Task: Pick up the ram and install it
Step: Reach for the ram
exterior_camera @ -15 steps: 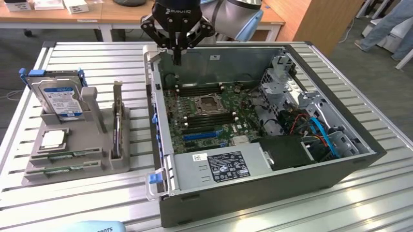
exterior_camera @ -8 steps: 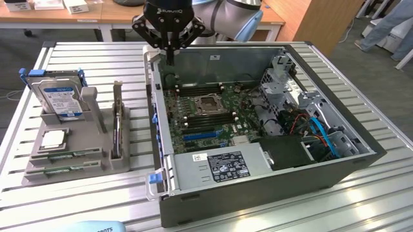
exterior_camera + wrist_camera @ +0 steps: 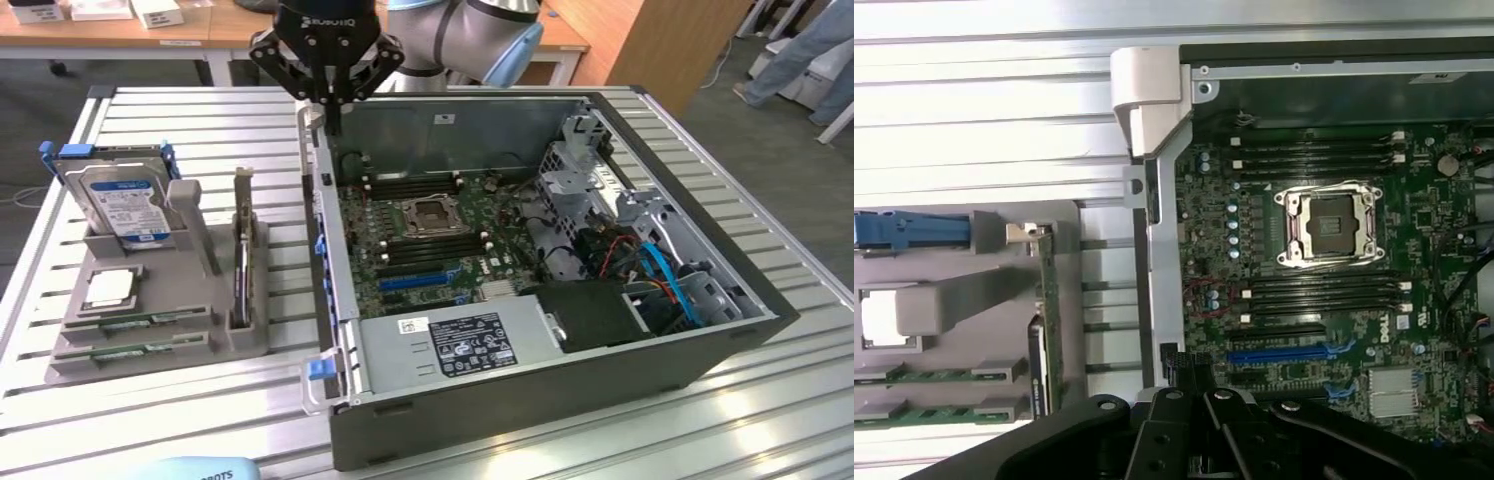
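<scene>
Exterior view: finds the tool pinched shut on nothing, hanging above the back edge of the open computer case. Places the ram well apart from it, flat in a front slot of the grey holder on the counter, with a twin stick just beside. Likely trouble: pinching both sticks or the wrong edge, given such close neighbours; clipping the upright card on the way down; forcing a tilted stick into the memory slots by the processor socket.
</scene>
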Action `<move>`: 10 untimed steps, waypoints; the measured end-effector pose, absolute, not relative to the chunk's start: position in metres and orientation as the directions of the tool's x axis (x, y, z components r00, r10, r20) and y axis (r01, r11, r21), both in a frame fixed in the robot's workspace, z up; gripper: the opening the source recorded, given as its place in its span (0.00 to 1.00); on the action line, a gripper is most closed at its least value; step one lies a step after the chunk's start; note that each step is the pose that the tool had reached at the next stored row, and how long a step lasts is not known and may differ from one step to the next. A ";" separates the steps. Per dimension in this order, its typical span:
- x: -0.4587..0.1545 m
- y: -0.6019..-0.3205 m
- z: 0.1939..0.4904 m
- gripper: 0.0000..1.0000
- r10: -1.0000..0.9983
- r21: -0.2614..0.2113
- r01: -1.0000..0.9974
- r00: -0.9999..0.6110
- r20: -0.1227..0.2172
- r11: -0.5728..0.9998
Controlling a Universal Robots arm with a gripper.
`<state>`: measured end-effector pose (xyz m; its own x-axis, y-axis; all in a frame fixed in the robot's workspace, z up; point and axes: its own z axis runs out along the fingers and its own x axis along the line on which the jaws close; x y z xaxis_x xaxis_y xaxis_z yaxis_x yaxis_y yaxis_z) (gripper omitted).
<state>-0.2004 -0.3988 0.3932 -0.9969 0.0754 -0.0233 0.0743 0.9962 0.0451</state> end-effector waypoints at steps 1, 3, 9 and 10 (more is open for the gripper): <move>-0.203 -0.399 0.393 0.10 0.075 0.045 0.074 -0.997 -0.023 0.996; -0.207 -0.399 0.393 0.10 0.075 0.045 0.074 -0.997 -0.023 0.996; -0.220 -0.399 0.393 0.10 0.075 0.045 0.074 -0.997 -0.023 0.996; -0.222 -0.399 0.393 0.10 0.075 0.045 0.074 -0.997 -0.023 0.996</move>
<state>-0.2220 -0.3989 0.3932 -0.9969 0.0753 -0.0233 0.0742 0.9962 0.0450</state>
